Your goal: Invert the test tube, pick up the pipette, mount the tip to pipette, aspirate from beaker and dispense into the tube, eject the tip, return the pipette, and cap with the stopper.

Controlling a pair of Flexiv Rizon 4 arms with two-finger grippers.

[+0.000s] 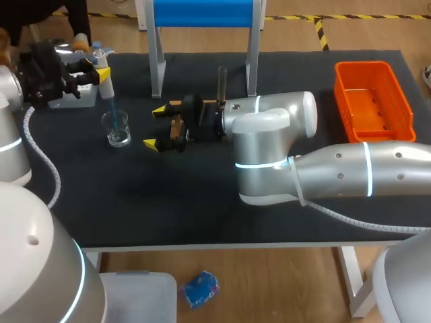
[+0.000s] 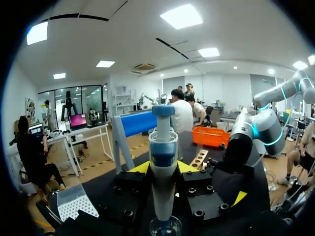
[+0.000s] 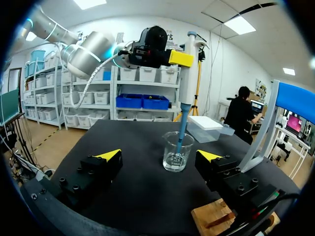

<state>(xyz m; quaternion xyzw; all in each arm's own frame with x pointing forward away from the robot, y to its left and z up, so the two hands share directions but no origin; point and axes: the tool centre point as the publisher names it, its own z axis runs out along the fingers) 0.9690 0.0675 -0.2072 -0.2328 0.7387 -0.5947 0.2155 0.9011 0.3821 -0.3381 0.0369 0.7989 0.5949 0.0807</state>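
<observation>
Nearest, the right arm (image 1: 337, 175) lay low across the black worktop (image 1: 168, 208). The right gripper (image 1: 156, 126) was turned on its side, its fingers spread wide with nothing held between them. Just ahead of those fingers stood the beaker (image 1: 118, 129), a clear glass, upright on the worktop. The pipette (image 1: 106, 86) hung over it at a slight tilt, and its blue tip dipped inside the glass. From the right wrist, that tip could be seen reaching well down into the beaker. Higher up, the left gripper (image 1: 96, 70) had its fingers closed on the pipette's white body, one yellow tip on each side. Under that gripper, near the far left corner, sat a pale tip box (image 1: 73, 102). Farther back, the tube (image 1: 221, 81) stood upright just behind the right wrist, between the legs of a blue-topped stand (image 1: 202, 13). I could not tell what held it up. At the far right an orange basket (image 1: 363, 66) sat by the edge, well apart from the rest.
</observation>
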